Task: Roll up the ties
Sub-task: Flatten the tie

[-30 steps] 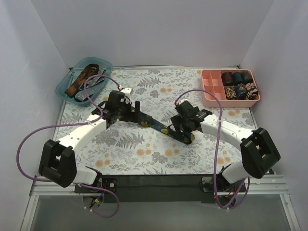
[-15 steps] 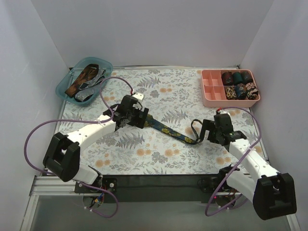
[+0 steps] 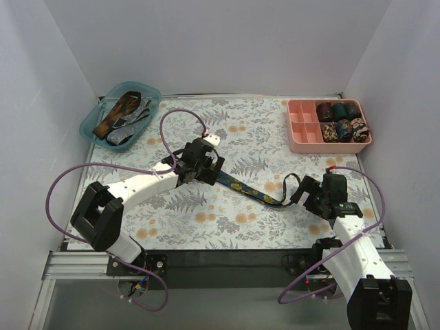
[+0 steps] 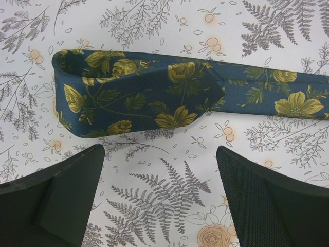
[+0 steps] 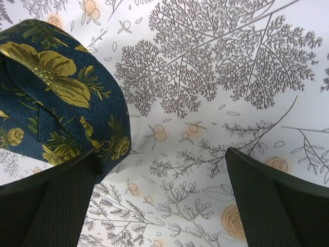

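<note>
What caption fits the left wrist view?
Open left gripper poised over the folded end of the navy yellow-flowered tie.

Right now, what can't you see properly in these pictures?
- Top view: the left hand covers the folded end of the navy, yellow-flowered fabric necktie.
- Left wrist view: that necktie runs off the right edge, so its length is cut off.
- Top view: the small rolled ties in the pink plastic tray are too small to tell their patterns.
</note>
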Available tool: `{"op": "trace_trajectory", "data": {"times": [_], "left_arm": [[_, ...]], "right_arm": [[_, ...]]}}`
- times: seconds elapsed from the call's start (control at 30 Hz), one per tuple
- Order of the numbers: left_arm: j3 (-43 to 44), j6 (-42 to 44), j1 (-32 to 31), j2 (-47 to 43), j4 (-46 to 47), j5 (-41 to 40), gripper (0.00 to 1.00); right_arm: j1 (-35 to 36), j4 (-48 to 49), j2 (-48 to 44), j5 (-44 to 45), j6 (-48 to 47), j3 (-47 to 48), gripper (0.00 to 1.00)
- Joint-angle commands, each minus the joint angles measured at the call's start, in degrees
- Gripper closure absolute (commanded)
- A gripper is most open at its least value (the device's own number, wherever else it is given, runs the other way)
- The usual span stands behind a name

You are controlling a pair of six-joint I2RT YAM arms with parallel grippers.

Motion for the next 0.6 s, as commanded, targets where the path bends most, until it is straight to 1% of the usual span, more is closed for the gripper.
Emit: {"op": "trace_trajectory", "data": {"times": [0.0,0.07,0.1,0.17,0.33,0.4,0.43,0.57], "left_arm": [[2.58,-1.23,-0.05,-0.12,-0.94,-3.21,0.16],[2.85,-1.32,-0.05,-0.12,-1.38,-3.56,0.16],[3.02,-1.32,-0.05,-0.12,-1.56,-3.56,0.16],[3.29,-1.41,-0.05,-0.29,-1.91,-3.39,0.16],[3.55,-1.23,-0.05,-0.56,-2.26,-3.03,0.16],[3.29,-1.23,-0.05,-0.73,-2.26,-3.21,0.16],[3.2,-1.23,-0.05,-0.99,-2.26,-3.47,0.16],[2.32,-1.23,-0.05,-1.79,-2.18,-4.35,0.16]], "right_arm": [[-0.18,-6.05,-1.77,2.49,1.74,4.22,0.04],[-0.09,-5.55,-2.56,1.63,-0.61,6.07,0.02],[-0.09,-5.2,-2.21,-1.15,-1.59,8.6,0.02],[-0.01,-5.1,-0.38,-1.53,-3.35,11.51,0.01],[1.4,-5.1,5.69,2.84,-6.34,21.44,0.02],[2.01,-5.8,10.86,4.34,-5.47,23.12,0.02],[2.28,-5.81,10.88,4.79,-5.46,23.13,0.02],[2.81,-5.81,15.97,5.41,-2.57,23.48,0.02]]}}
